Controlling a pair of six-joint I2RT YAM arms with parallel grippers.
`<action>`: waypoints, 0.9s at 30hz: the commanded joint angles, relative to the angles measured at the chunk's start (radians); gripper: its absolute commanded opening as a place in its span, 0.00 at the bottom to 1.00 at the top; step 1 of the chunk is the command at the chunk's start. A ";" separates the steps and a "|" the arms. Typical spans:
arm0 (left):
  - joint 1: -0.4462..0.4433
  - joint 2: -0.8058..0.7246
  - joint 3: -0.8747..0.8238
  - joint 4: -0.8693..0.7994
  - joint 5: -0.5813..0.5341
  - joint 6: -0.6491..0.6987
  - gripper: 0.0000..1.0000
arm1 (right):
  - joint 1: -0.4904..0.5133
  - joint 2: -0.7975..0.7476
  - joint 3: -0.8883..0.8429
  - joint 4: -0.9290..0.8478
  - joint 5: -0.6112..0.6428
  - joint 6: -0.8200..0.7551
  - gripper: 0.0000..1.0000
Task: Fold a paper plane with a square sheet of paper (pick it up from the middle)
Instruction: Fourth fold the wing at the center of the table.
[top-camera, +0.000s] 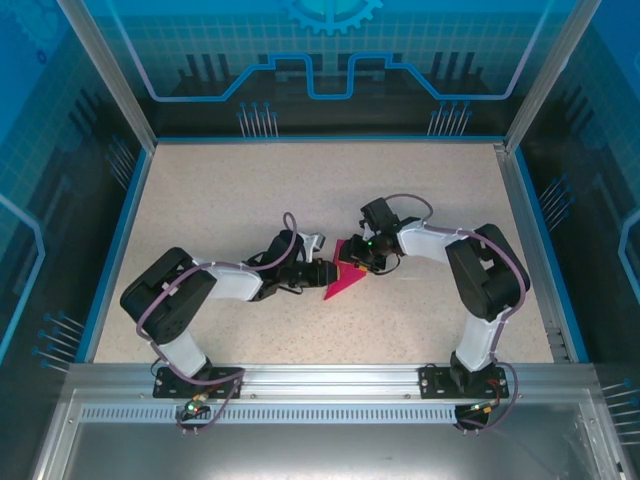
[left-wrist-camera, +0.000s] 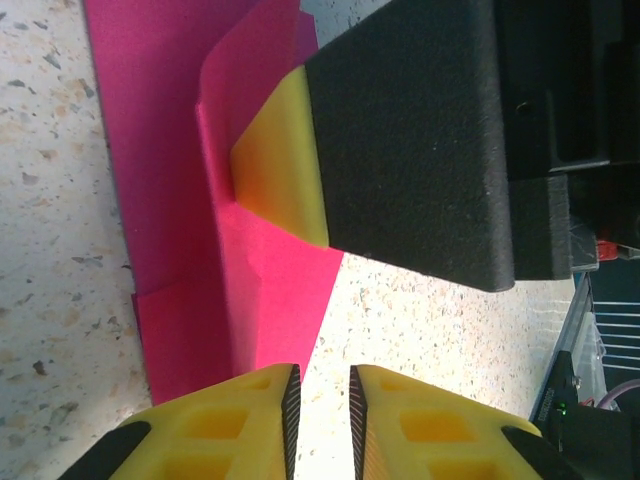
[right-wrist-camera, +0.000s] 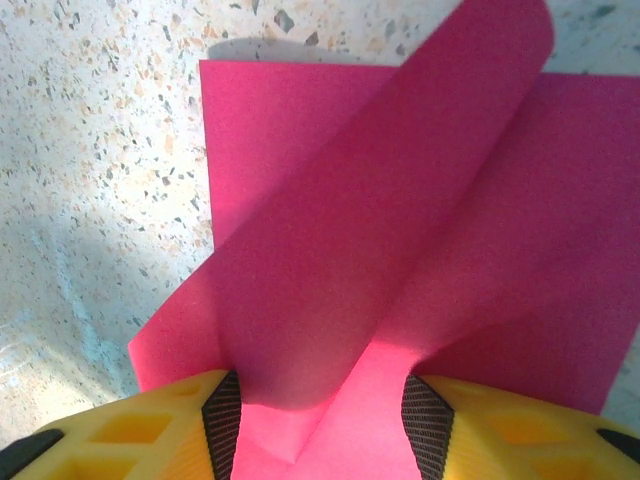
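Yellow fingers of the right gripper are spread around a raised fold of the square sheet of paper. Nearly pressed together, the left gripper is held just beside the sheet's left edge at mid-table.

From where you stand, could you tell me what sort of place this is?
Probably a robot demo or data-collection cell: a speckled table fenced by blue circuit-print panels, an aluminium rail carrying both arms, and pink paper mid-fold.
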 joint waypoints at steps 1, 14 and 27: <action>-0.006 0.018 0.047 -0.046 0.014 0.036 0.24 | 0.007 0.076 -0.019 -0.126 0.123 0.004 0.53; -0.006 0.072 0.058 -0.076 0.005 0.029 0.23 | 0.021 0.104 0.023 -0.192 0.157 -0.005 0.57; -0.006 0.082 0.072 -0.091 -0.033 0.021 0.23 | 0.030 0.107 0.021 -0.212 0.210 0.026 0.54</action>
